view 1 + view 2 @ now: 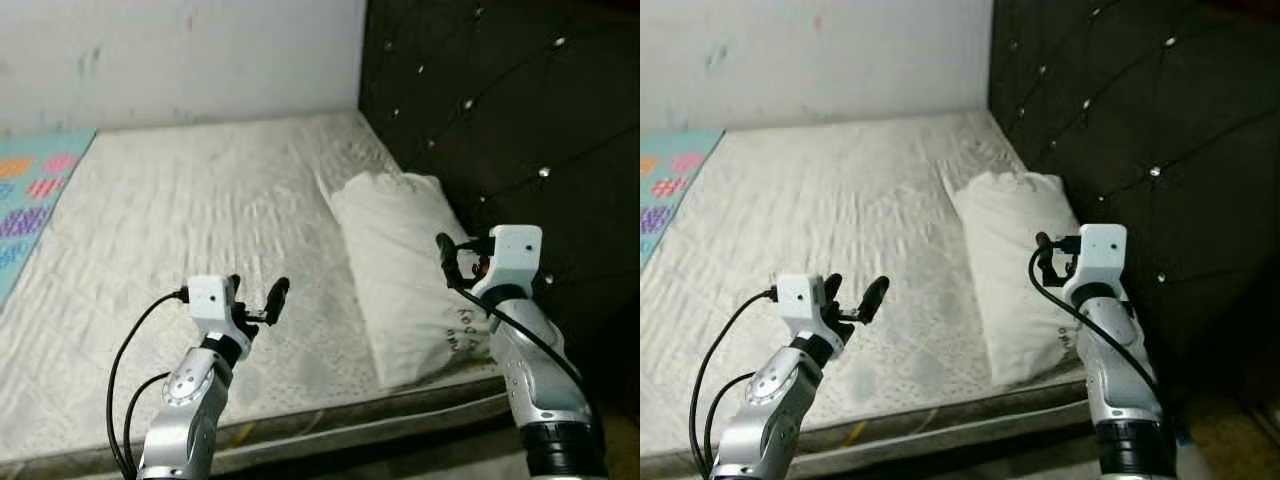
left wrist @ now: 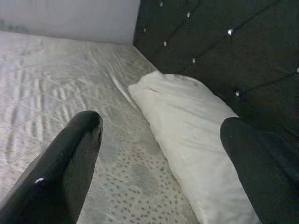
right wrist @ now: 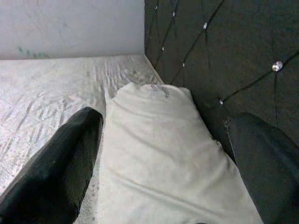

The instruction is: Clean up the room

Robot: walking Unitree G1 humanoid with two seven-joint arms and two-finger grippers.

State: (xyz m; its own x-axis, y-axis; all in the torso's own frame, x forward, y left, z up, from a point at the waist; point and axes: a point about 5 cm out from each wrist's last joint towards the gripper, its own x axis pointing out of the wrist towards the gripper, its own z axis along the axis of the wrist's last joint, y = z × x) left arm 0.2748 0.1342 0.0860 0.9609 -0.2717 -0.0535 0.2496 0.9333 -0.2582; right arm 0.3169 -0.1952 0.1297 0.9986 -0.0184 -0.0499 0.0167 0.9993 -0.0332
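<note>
both hands are up over the bed (image 1: 180,200), fingers apart. the right gripper (image 1: 452,262) is near the pillow (image 1: 405,265); the left gripper (image 1: 258,300) waits. next, grab the pillow.

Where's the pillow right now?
The pillow lies on the mattress at the robot's right, lengthwise against the dark tufted headboard, just ahead of the right gripper.

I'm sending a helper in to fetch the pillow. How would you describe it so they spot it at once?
Look at the bed's dark tufted headboard with shiny studs. Against it, on the pale mattress, lies the pillow, near the bed's front edge. It is the one plump, smooth white thing there; a patterned mat lies at the far side.
</note>
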